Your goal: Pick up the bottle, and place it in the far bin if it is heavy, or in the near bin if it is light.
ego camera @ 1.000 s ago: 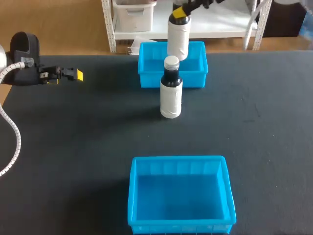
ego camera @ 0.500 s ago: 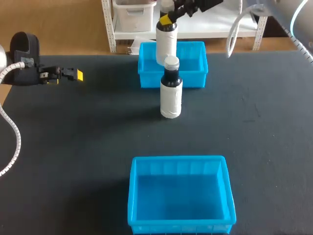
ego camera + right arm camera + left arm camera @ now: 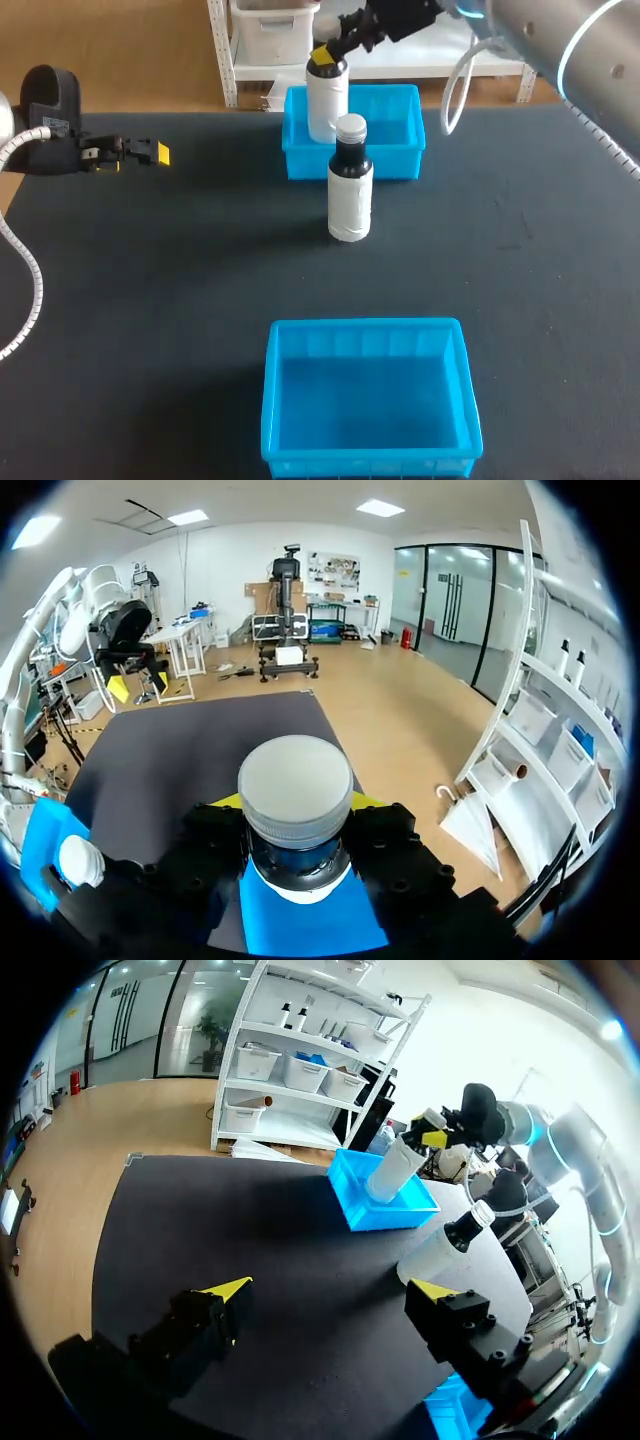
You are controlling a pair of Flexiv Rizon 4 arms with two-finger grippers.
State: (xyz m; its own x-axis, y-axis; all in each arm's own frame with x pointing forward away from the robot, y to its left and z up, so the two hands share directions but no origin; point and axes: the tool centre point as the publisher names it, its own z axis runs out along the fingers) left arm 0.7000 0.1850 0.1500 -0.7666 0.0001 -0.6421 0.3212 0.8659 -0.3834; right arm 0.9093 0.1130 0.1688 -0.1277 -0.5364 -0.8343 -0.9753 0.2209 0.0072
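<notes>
Two bottles are noted. Where does each stand? (Supervisor)

One bottle (image 3: 327, 95) is clamped at the neck between the fingers of the right gripper (image 3: 326, 57). Its lower end is down within the far bin (image 3: 390, 160). Contact with the bin floor cannot be confirmed. The second bottle (image 3: 350, 190) stands upright on the table (image 3: 520, 300), just in front of the far bin, with no gripper on it. (Inspector)

And the left arm? (Supervisor)

The left gripper (image 3: 150, 153) hangs at the table's left side, well apart from both bottles, fingers apart and holding nothing. The near bin (image 3: 365, 325) sits at the near edge. Assessment: pickup is done, and the choice of the far bin suggests the bottle was judged heavy. Placement looks nearly done, with release outstanding. The second bottle appears yet to be handled. (Inspector)
</notes>
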